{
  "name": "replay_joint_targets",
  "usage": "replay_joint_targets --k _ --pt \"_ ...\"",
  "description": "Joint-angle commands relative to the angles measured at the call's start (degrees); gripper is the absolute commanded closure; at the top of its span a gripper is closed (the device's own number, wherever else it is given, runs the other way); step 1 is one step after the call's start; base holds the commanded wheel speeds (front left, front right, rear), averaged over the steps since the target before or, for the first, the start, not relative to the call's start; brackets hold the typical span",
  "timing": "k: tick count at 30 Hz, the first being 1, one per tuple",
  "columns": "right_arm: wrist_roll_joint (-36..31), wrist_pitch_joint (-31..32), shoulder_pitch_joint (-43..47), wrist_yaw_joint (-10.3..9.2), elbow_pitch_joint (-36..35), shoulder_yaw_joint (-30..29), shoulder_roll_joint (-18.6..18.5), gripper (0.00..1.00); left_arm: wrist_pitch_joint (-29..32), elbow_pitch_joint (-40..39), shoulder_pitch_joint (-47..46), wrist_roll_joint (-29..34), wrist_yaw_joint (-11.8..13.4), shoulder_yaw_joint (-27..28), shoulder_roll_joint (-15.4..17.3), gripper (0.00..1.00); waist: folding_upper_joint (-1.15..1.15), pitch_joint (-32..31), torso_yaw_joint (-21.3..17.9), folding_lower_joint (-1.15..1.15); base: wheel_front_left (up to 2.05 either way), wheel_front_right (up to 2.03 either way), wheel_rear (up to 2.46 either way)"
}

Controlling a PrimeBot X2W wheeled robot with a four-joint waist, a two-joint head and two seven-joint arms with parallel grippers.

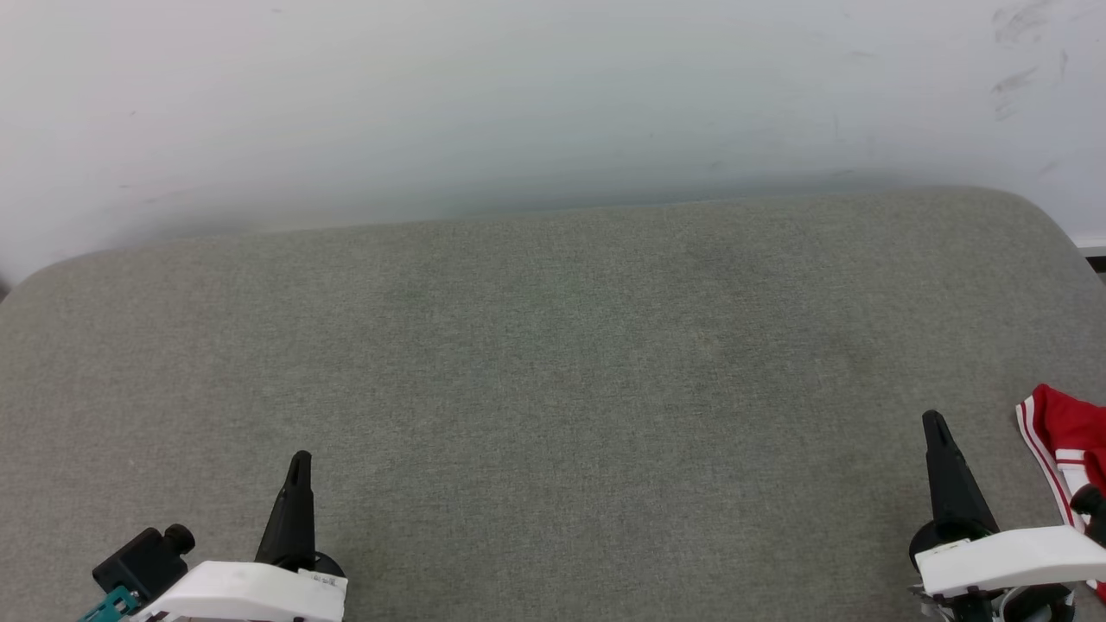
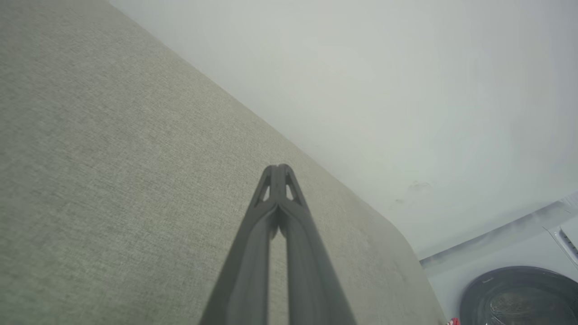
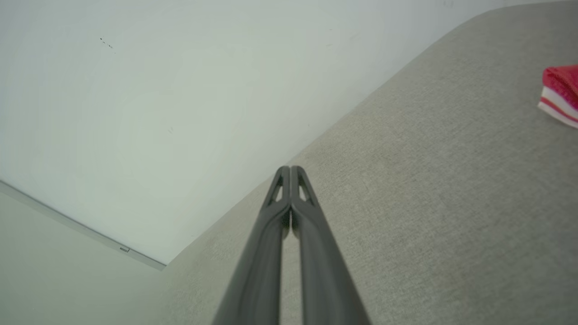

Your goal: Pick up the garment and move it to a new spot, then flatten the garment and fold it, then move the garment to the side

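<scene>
The garment [image 1: 1064, 449], red with red-and-white stripe trim, lies at the right edge of the grey padded surface [image 1: 553, 363], partly cut off by the head view's edge. Its striped corner [image 3: 562, 97] also appears at the right of the right wrist view. My right gripper [image 1: 933, 425] is shut, empty, a short way left of the garment and not touching it. My left gripper [image 1: 300, 462] is shut and empty at the lower left, far from the garment. Both pairs of fingertips are pressed together in the wrist views [image 2: 279, 169] [image 3: 290, 170].
A pale wall [image 1: 553, 104] rises right behind the surface's far edge. The surface has rounded far corners. A washing machine door [image 2: 519, 295] stands beyond the surface's corner in the left wrist view.
</scene>
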Motion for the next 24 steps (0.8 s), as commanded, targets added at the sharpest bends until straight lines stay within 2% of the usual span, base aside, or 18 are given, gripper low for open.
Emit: replay_joint_targets --k 1,24 --pt "2.0 0.4 -1.5 -0.01 -0.4 -0.2 -0.3 1.0 0.4 -0.3 -1.4 -1.9 -0.1 0.3 0.5 1.0 0.0 0.0 0.0 0.0 0.0 0.0 0.0" --pt "17.6 3.9 -3.4 -0.01 2.0 -0.9 -0.2 1.0 4.5 2.1 -3.9 -17.4 -0.1 1.0 0.6 1.0 0.0 -0.1 0.5 0.0 0.0 0.0 0.0"
